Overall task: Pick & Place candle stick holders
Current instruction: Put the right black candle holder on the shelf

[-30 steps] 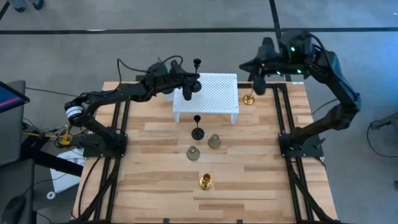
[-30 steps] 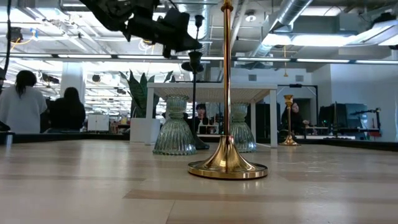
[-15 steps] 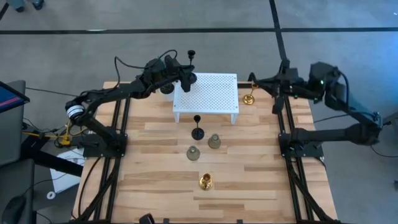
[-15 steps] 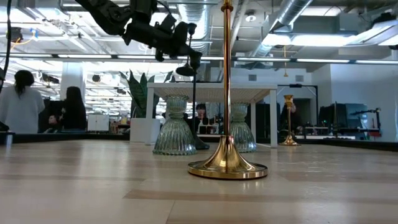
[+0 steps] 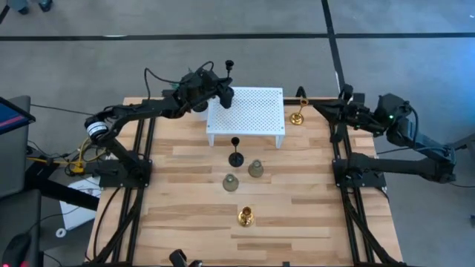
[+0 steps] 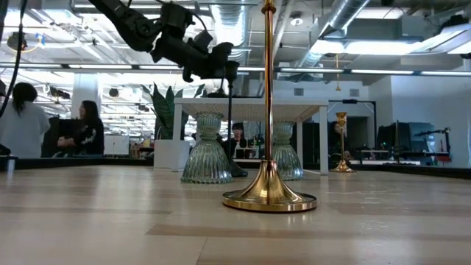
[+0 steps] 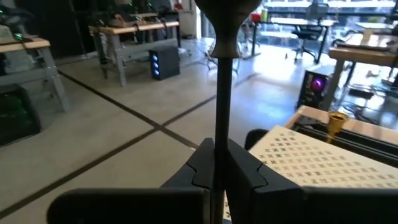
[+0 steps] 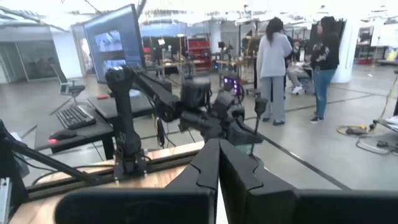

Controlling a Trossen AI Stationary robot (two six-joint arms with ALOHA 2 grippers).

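My left gripper [image 5: 222, 93] is shut on a slim black stemmed candle stick holder [image 5: 228, 68] over the far left corner of the white perforated platform [image 5: 252, 111]. In the low view the left gripper [image 6: 223, 70] is just above the platform top. My right gripper [image 5: 344, 101] is shut and empty at the table's far right edge. On the table stand a second black holder [image 5: 235, 153], two grey-green glassy holders [image 5: 255, 169] [image 5: 231, 182], a gold holder [image 5: 246, 216] near the front and a gold holder [image 5: 297, 116] right of the platform. My left gripper pinches the black holder's thin stem [image 7: 220, 134] between its two fingers, below the cup [image 7: 227, 15]. The fingers come about level from the table's left and lie across the stem. The holder stands upright. Whether its base touches the platform, I cannot tell.
A small green potted plant [image 6: 166, 110] in a white pot stands at the platform's far left side, under the left arm. Black frame rails [image 5: 338, 148] run along both table sides. People stand in the room beyond the table.
My right gripper has drawn back from beside the far gold holder toward the table's right edge, and its arm has folded down low. My left gripper has carried the black holder toward the platform's far left corner and down a little; the holder stays upright.
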